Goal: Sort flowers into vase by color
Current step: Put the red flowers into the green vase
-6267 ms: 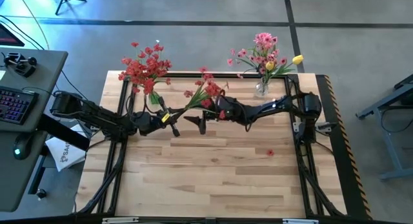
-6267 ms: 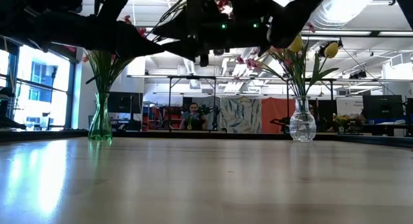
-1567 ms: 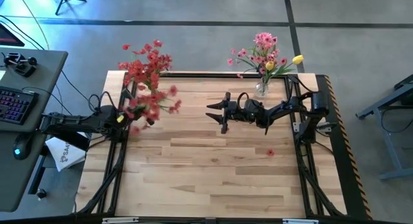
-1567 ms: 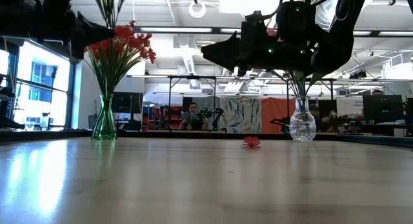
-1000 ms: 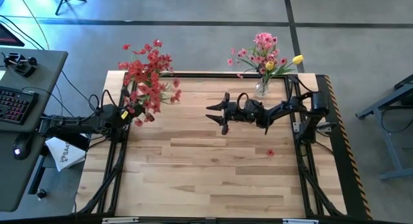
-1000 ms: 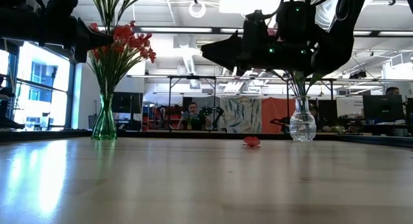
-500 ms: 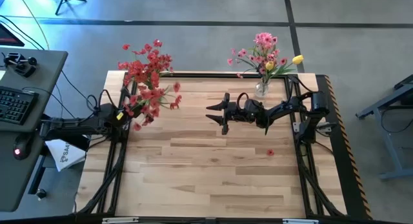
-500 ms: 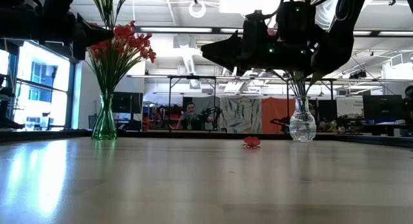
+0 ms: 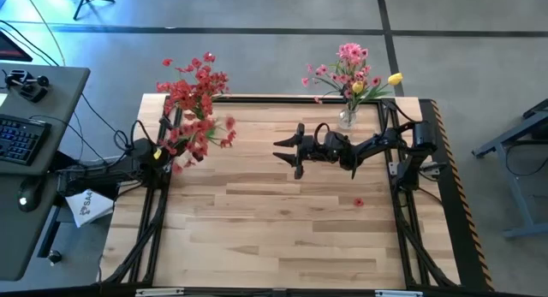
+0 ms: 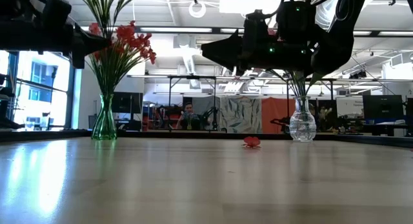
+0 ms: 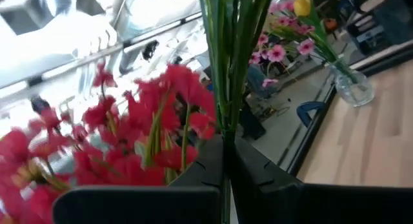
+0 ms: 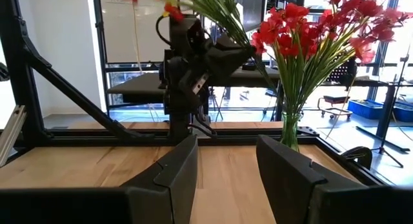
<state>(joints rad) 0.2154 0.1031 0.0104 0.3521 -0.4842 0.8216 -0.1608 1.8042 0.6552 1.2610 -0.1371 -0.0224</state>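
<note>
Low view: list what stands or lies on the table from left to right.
Green vase with red flowers → loose red blossom lying on the table → clear vase.

- The table is made of light wood planks with a black frame around it.
- A green vase with red flowers stands at the upper left of the table in the high view.
- A clear vase with pink and yellow flowers stands at the upper right.
- One small red blossom lies alone on the wood, toward the right.
</note>
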